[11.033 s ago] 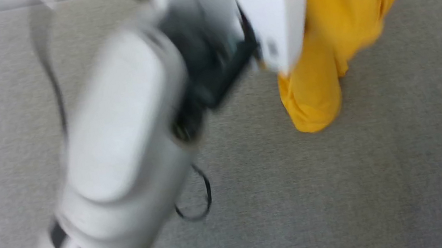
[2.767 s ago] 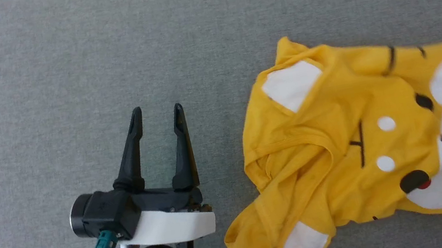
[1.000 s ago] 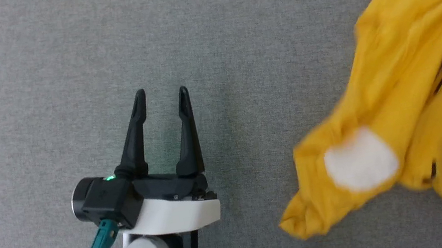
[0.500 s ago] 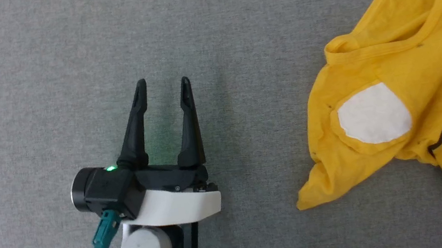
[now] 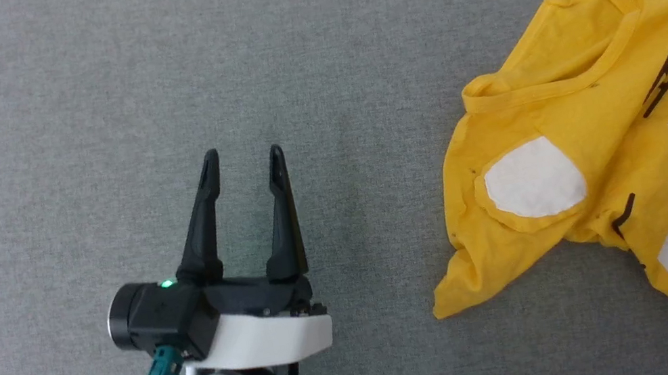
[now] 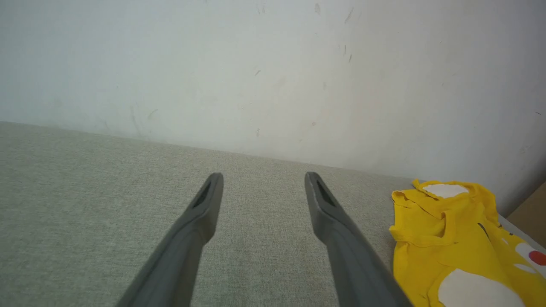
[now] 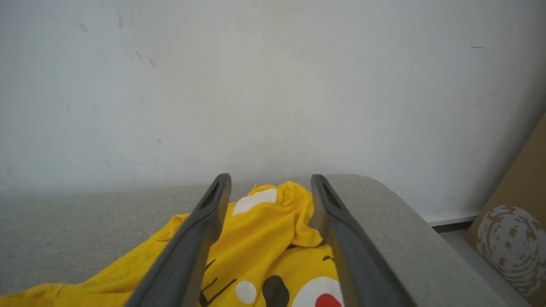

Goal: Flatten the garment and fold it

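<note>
You see a grey fabric surface, and its far corner is rounded. Behind it stands a white wall with some small dark marks. Beside the surface stands a brown cardboard box with a pale printed pattern.

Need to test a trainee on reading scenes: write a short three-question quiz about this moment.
1. True or false: the left tool is shut on the garment.
2. On the grey surface, the garment lies: A) folded into a neat rectangle; B) rumpled, with creases and overlapping cloth; C) rolled into a tight tube.
3. Fill in: in the right wrist view, the right tool is ___, holding nothing.

Key: 1 false, since it is open and apart from the cloth; 2 B; 3 open.
</note>
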Robot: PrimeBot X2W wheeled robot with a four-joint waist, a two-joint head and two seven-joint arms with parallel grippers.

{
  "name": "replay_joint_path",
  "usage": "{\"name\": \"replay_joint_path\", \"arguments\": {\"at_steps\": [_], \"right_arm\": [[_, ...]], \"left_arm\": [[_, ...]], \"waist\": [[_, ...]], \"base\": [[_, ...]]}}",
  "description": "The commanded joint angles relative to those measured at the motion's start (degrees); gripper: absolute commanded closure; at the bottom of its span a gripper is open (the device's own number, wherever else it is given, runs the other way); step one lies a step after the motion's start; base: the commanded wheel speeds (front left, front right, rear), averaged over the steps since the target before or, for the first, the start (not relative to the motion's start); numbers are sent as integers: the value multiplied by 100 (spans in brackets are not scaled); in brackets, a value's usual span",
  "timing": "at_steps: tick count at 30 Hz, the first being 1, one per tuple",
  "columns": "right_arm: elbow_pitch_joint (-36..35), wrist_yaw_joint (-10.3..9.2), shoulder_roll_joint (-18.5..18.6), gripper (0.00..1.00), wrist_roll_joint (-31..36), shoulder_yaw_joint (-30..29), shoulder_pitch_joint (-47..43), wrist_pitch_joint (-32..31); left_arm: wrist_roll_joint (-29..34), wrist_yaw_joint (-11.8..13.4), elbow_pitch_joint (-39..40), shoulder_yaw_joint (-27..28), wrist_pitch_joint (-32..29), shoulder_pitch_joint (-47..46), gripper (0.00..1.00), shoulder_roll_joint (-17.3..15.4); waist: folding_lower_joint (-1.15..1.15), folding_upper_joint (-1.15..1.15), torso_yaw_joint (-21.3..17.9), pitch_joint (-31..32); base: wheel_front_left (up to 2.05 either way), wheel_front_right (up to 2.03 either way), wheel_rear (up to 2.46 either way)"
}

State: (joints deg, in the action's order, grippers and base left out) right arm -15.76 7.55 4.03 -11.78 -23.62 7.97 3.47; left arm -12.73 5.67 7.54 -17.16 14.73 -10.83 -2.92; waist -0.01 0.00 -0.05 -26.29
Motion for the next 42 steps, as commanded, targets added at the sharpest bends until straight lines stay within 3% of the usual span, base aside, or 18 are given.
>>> {"name": "replay_joint_path", "arguments": {"at_steps": [1, 6, 10, 16, 20, 25, 31, 32, 33, 38, 42], "right_arm": [[-155, -6, -86, 0, 8, 8, -381, 244], [82, -6, -111, 0, -588, 74, -969, 659], [179, -6, -113, 0, -602, 116, -1082, 823], [119, -6, -114, 0, -537, 88, -919, 805], [99, -6, -114, 0, -551, 170, -812, 779], [142, -6, -114, 0, -689, 329, -719, 810], [350, -6, -114, 0, -814, 415, -693, 902], [385, -6, -114, 0, -823, 422, -685, 919], [415, -6, -114, 0, -829, 429, -677, 935], [509, -6, -115, 0, -837, 438, -625, 986], [538, -6, -115, 0, -826, 437, -609, 1005]], "left_arm": [[85, 37, 71, 15, 27, 170, 0, 4], [253, 102, 82, 28, 27, 508, 0, -55], [451, 55, 157, -204, -175, 393, 0, -102], [651, -618, 81, -1041, -1575, -584, 0, -127], [789, -871, -355, -1454, -2817, -1139, 0, -112], [583, -814, -794, -1627, -3844, -1433, 0, -45], [353, -596, -1248, -1717, -4297, -1635, 0, -12], [327, -574, -1335, -1744, -4338, -1657, 39, -10], [309, -569, -1413, -1782, -4364, -1679, 100, -8], [151, -595, -1467, -1875, -4319, -1714, 100, -4], [-6, -321, -930, -1490, -4076, -1656, 100, -60]], "waist": [[1, 0, -46, 100], [1, 0, -211, 199], [1, 0, -289, 244], [1, 0, -266, 197], [1, 0, -310, 113], [1, 0, -442, -39], [1, 0, -571, -172], [1, 0, -582, -181], [1, 0, -591, -187], [1, 0, -587, -179], [1, 0, -551, -149]], "base": [[0, 0, 0], [0, 0, 0], [0, 0, 0], [0, 0, 0], [0, 0, 0], [0, 0, 0], [0, 0, 0], [0, 0, 0], [0, 0, 0], [0, 0, 0], [0, 0, 0]]}}
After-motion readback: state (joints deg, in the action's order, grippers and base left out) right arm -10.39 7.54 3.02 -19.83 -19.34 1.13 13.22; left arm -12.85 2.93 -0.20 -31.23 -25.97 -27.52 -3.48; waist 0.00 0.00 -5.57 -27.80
